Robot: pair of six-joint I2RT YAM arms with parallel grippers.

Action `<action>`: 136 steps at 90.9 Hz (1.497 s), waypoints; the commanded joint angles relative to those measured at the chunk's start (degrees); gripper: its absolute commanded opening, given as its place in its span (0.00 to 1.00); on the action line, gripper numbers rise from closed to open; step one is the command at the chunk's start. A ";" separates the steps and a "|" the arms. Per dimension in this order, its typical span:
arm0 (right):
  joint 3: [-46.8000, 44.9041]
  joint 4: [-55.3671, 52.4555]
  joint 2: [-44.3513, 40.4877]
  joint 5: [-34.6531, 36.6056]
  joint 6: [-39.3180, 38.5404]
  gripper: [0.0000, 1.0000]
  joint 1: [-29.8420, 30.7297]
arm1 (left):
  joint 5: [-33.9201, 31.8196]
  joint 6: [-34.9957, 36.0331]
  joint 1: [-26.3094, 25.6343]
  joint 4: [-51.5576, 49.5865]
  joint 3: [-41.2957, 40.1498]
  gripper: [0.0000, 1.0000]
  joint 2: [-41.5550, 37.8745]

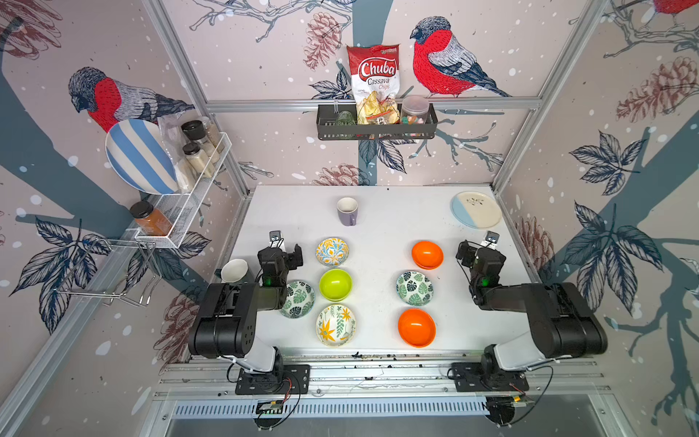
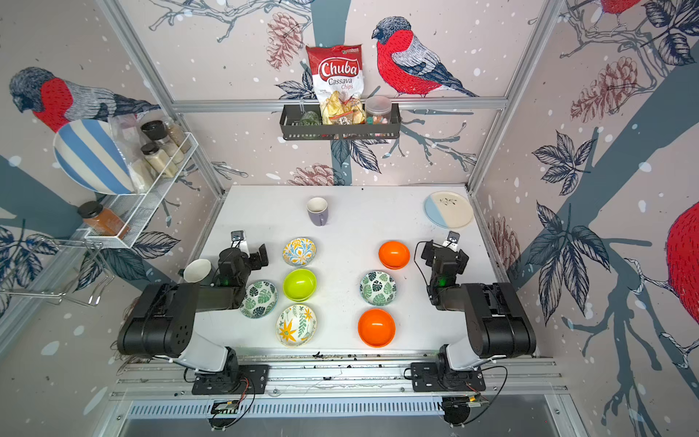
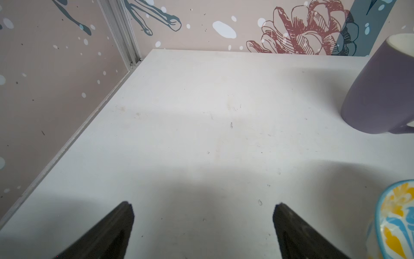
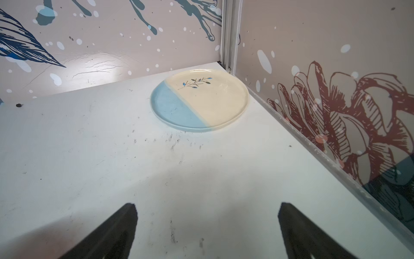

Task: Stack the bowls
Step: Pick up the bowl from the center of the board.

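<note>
The left gripper (image 3: pixel 202 204) is hanging released and empty, its dark tapered fingers spread over the scuffed matte white table (image 1: pixel 378 234). A left leaf-print bowl (image 1: pixel 299 299) is sitting partly under that arm. Beside it, three round shallow bowls are sitting singly in a column: the blue-and-yellow floral bowl (image 1: pixel 332 251) farthest, the glossy lime green bowl (image 1: pixel 335 284) in the middle, and the yellow-flower bowl (image 1: pixel 335 325) nearest. Well apart to the right, the far orange bowl (image 1: pixel 427 254), right leaf-print bowl (image 1: pixel 415 288) and near orange bowl (image 1: pixel 416 327) are forming another column. The right gripper (image 4: pixel 207 205) is also hanging released, empty.
</note>
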 commanded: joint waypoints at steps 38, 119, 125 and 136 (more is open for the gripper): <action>-0.01 0.53 -0.29 -0.31 -0.57 1.00 -0.14 | 0.39 0.45 0.12 1.13 0.21 0.99 -0.05; 37.27 -75.22 -24.61 -4.28 22.42 1.00 11.06 | 0.34 -43.14 -0.40 -81.08 22.44 0.78 -30.87; 38.98 -80.47 -24.87 -3.44 22.14 1.00 13.68 | -0.31 -43.81 -0.41 -91.98 26.52 0.79 -30.69; 39.62 -85.69 -25.68 -4.58 22.24 1.00 15.80 | 2.61 -44.09 -0.62 -103.70 28.88 0.81 -32.16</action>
